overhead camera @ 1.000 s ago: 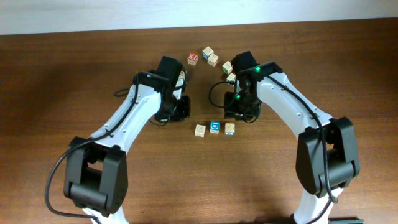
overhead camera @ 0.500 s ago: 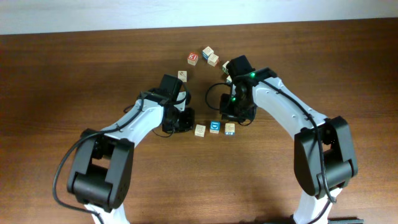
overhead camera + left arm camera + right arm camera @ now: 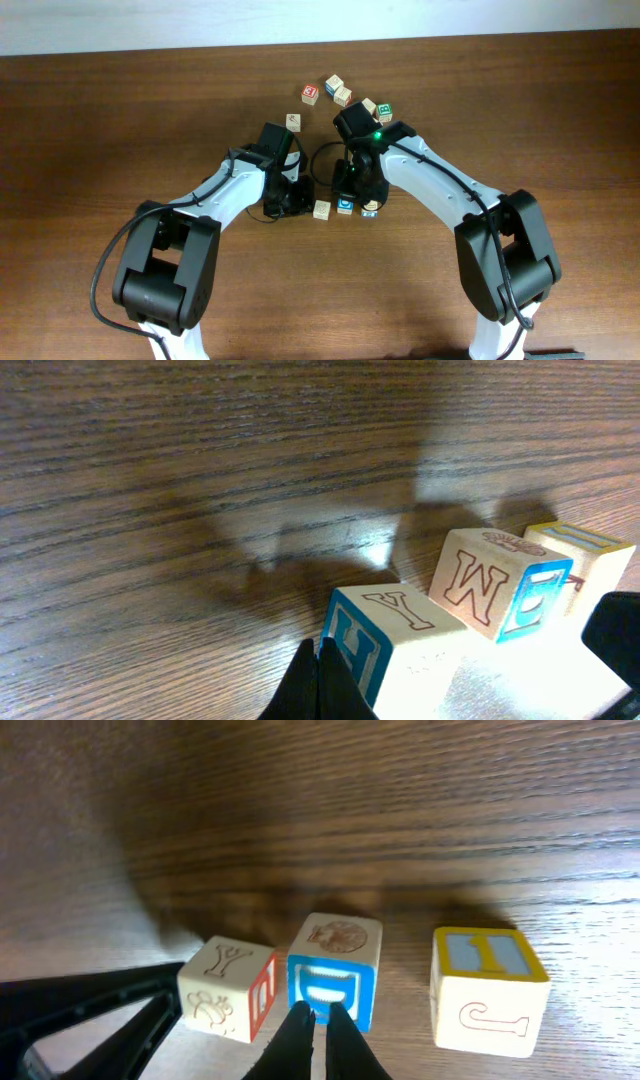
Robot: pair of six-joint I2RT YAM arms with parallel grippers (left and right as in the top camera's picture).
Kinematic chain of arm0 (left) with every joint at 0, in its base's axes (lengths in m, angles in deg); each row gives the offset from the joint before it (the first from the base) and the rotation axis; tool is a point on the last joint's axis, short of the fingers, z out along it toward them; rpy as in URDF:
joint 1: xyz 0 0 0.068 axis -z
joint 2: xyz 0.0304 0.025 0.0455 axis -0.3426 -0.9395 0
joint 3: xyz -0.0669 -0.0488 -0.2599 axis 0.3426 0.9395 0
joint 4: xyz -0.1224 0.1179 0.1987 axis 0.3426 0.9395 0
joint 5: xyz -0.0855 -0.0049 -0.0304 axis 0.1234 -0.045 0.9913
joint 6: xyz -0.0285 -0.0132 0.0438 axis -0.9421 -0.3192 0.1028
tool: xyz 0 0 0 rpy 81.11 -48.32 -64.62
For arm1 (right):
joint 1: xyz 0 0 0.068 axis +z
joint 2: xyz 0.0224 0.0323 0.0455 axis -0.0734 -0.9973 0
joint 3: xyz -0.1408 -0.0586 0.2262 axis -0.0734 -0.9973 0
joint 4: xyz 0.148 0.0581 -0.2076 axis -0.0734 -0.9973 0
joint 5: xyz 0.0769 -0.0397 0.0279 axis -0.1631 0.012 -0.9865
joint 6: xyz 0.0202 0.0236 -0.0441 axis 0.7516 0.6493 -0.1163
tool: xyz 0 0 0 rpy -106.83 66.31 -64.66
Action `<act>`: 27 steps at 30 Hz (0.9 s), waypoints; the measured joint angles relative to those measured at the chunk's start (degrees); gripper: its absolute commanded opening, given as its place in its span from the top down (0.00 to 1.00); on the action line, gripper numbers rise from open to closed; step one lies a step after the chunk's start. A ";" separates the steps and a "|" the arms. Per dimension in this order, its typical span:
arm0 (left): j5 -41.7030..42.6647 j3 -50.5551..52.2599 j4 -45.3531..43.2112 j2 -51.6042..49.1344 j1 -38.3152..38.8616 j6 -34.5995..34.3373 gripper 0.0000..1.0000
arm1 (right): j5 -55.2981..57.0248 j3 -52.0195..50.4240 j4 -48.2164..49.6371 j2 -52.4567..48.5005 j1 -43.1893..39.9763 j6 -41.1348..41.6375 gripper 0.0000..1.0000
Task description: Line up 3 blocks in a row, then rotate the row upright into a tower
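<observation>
My left gripper [image 3: 320, 678] has its 2 fingers pressed flat together, pinching nothing. Its tip sits low over the table [image 3: 120, 130], just beside the left block [image 3: 395, 635] — the cube with a pale tan top printed with a Y and a blue-printed side turned toward me. My right gripper [image 3: 318, 1020] is all but closed too, with only a sliver between the fingertips, and it grips nothing. Its tips are right at the blue-framed face of the middle block [image 3: 335, 965], though I cannot tell whether they touch it. All 3 cubes lie in a short row on the wood: the left block and middle block sit close together, almost touching, and the right block [image 3: 490, 978] — blue and yellow on top, a red letter on its side — stands a small gap apart. From overhead, my right arm [image 3: 430, 175] covers part of that right block. Farther up the table, well apart from the row, lie several loose cubes, among them a red-faced cube [image 3: 310, 94] and a green-faced cube [image 3: 385, 113].
</observation>
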 measured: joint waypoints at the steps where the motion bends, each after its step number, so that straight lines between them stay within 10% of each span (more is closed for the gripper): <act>1: 0.15 0.00 0.00 0.00 0.00 -0.28 1.00 | 0.61 -0.44 0.42 -0.02 0.00 0.70 0.93; 27: 5.09 0.00 -1.95 0.00 0.00 -1.75 1.00 | 0.15 -1.68 -1.68 -0.81 0.00 3.02 0.93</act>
